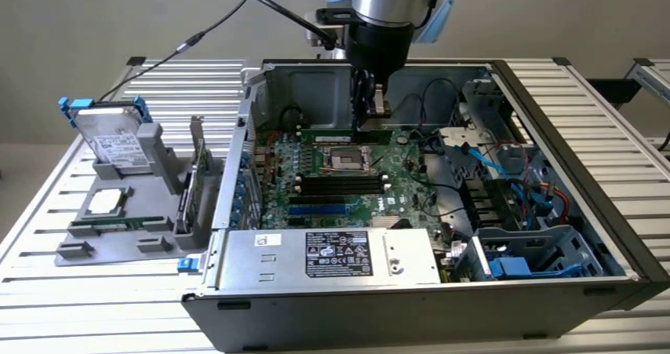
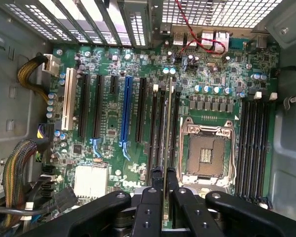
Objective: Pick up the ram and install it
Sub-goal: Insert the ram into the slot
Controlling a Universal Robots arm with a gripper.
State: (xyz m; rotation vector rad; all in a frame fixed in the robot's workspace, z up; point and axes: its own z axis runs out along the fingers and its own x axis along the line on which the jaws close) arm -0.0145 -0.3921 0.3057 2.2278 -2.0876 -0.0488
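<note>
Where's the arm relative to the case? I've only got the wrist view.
Observer: It comes straight down into the open computer case. The gripper is over the middle of the motherboard.
Operator: Ram level?
Observer: The ram is level, raised well above the board, on the near side of the processor socket. It is not seated.
Operator: What's outside the case?
Observer: A grey fixture stands on the exterior view's left of the case. It holds a hard drive and a silver processor chip.
</note>
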